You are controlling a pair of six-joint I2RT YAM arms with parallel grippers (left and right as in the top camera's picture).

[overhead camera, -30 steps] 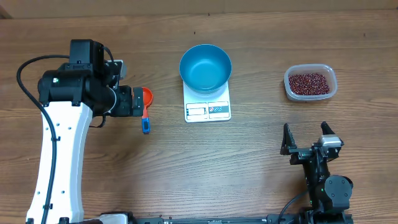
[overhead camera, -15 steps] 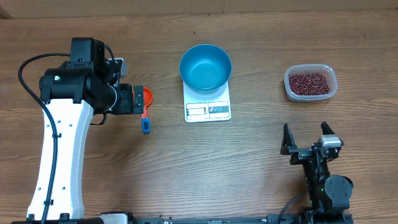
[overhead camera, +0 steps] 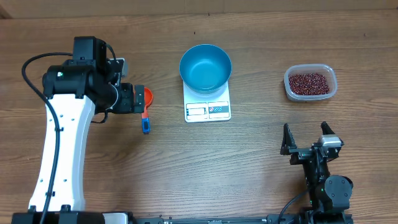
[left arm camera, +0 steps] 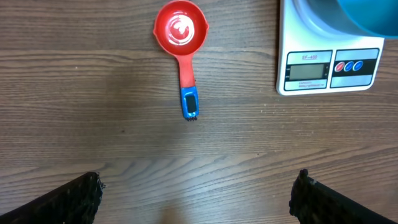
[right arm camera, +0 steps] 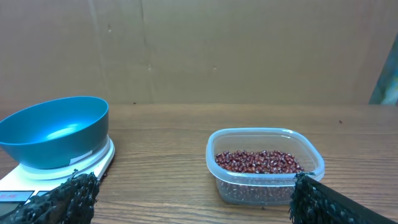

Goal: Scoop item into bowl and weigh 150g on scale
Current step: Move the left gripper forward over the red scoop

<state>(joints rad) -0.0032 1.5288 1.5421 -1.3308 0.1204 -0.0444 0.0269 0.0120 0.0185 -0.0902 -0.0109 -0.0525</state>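
Red measuring scoop [left arm camera: 180, 31], blue handle tip, lies flat on wooden table [left arm camera: 93, 124]; clear plastic tub [overhead camera: 311, 98] well apart; cardboard wall [right arm camera: 249, 50] behind

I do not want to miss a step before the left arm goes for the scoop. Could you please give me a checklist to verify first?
1. Left tool open: ok, jaws wide, nothing between them.
2. Scoop free to take: ok, it lies by itself, handle toward the left tool, cup empty.
3. Bowl on the scale: ok, and it is empty.
4. Scale display at zero: cannot tell, no digits are readable.
5. Beans reachable: ok, the tub has no lid.
6. Right tool out of the way: ok, open, apart from the tub.
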